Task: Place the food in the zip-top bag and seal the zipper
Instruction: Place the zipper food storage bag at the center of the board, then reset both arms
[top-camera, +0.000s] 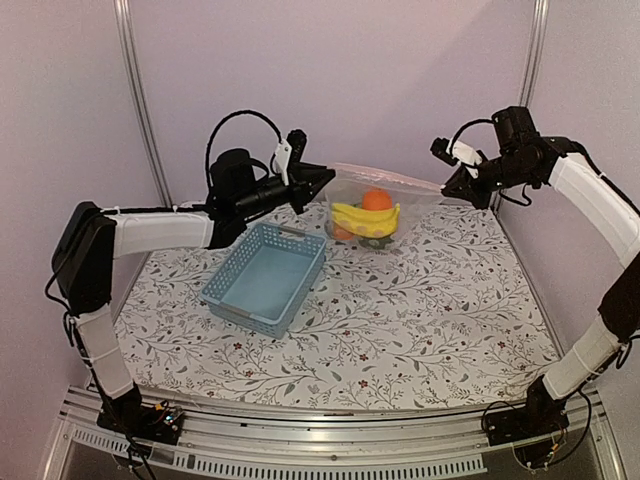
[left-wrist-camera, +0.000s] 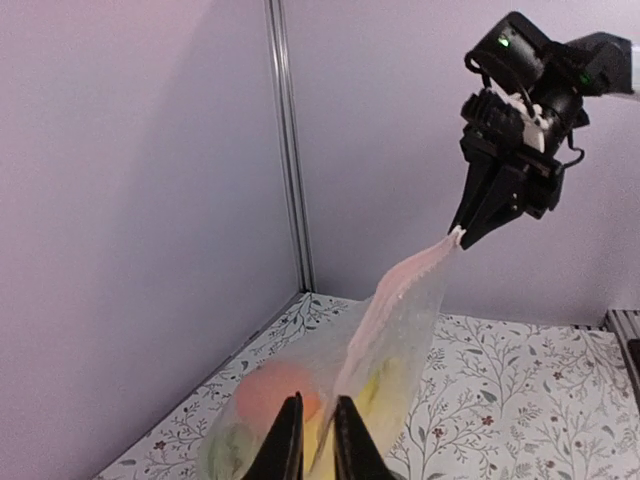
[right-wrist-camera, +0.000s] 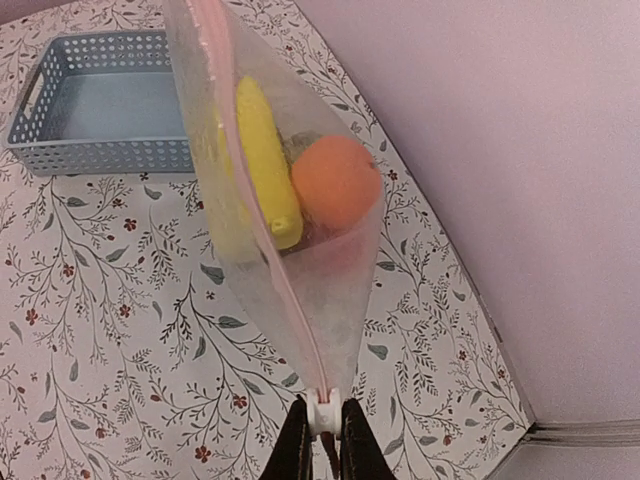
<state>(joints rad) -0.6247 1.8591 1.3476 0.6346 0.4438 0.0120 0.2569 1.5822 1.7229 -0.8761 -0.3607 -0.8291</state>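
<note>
Lilac walls and a floral tabletop frame a zip-top bag stretched between two robot arms.
Overhead, the left gripper and right gripper each clench one top corner of the bag. Bananas and an orange sit inside, with a blue basket just beside it. Left wrist: the fingers pinch the bag's edge. Right wrist: the jaws are clamped on the end of the pink zipper.

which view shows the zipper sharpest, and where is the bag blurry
Right wrist view: the zipper is a crisp pink line, the food slightly hazy through the plastic. Left wrist view: the zip-top bag is soft and blurred close to the lens. Top external view: even purplish light, faint shadows, bag faint.
</note>
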